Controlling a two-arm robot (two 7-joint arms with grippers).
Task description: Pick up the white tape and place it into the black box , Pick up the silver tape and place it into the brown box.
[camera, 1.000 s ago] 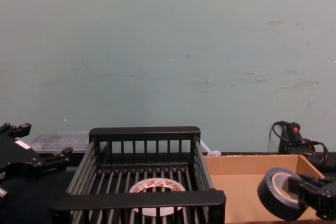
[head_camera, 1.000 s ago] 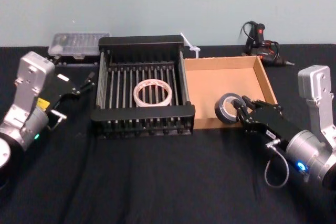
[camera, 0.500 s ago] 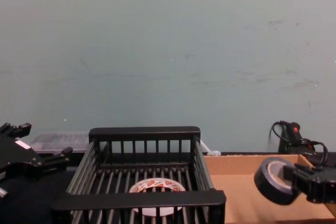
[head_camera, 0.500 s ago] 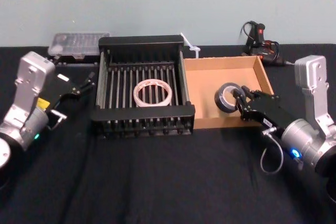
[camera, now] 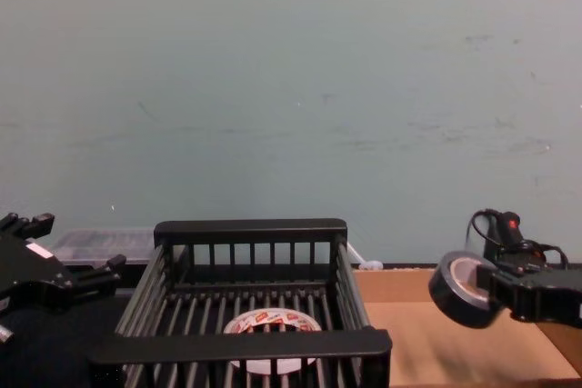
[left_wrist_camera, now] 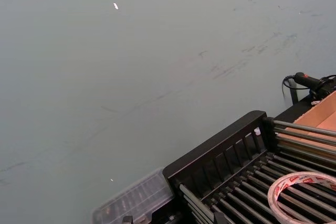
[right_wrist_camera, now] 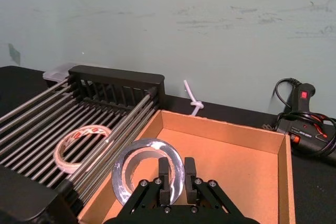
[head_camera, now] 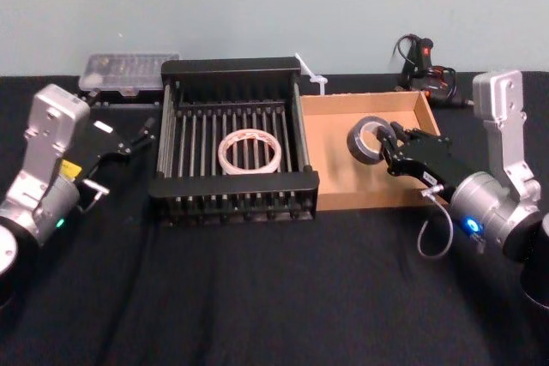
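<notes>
— How's the light?
— Even, fairly dim, soft; the wall (camera: pixel 291 88) looks flat grey-green. Faint shadows lie in the brown box (head_camera: pixel 232 139).
— Any blur?
— Mild softness throughout; the black cloth (head_camera: pixel 257 297) swallows detail.

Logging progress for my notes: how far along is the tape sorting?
Done: the white tape lies on the floor of the black box. In hand: the right gripper is shut on the silver tape, holding it above the brown box. Left: lower it and release. The left gripper sits idle, left of the black box.
</notes>
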